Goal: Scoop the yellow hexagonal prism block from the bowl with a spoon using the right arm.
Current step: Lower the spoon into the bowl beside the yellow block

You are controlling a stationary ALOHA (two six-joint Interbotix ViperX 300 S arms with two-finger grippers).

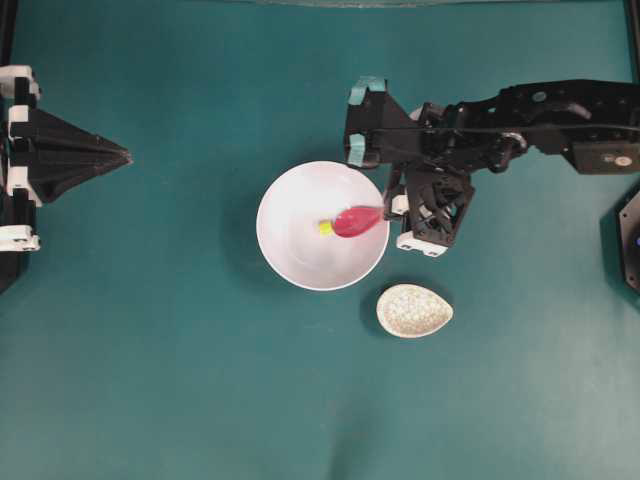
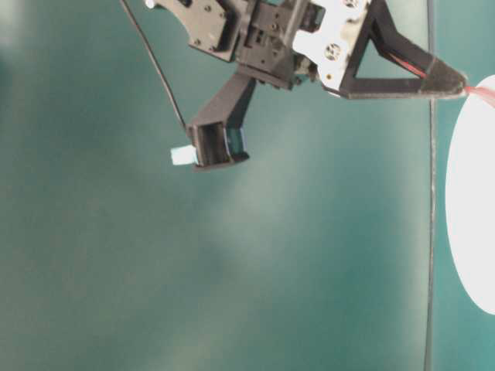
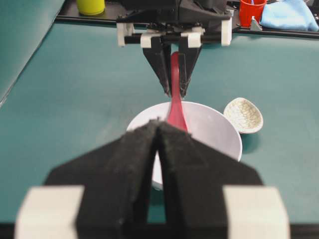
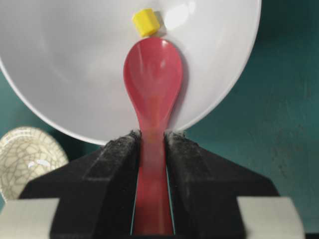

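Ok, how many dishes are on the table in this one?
2: the white bowl at the centre, holding the yellow block and the spoon's scoop, and the small speckled spoon rest just beside it, empty. None appears hidden.

Plain white bowl [image 1: 300,255], glossy inside. Pink-red spoon [image 4: 153,84] with a soft sheen, deeper red along the handle. Bright yellow block [image 4: 146,22]. Beige spoon rest [image 1: 414,310], covered in a fine dark crackle pattern. Teal-green table [image 1: 150,350] all over. Black right arm [image 1: 520,125] with white parts and teal tape patches; right gripper [image 4: 152,142] in black padding with pale grey blocks behind. Black left gripper [image 3: 158,130], white blocks at its base. Far off: a yellow cup [image 3: 90,6], a red cup [image 3: 251,11], a light blue cloth [image 3: 291,15].
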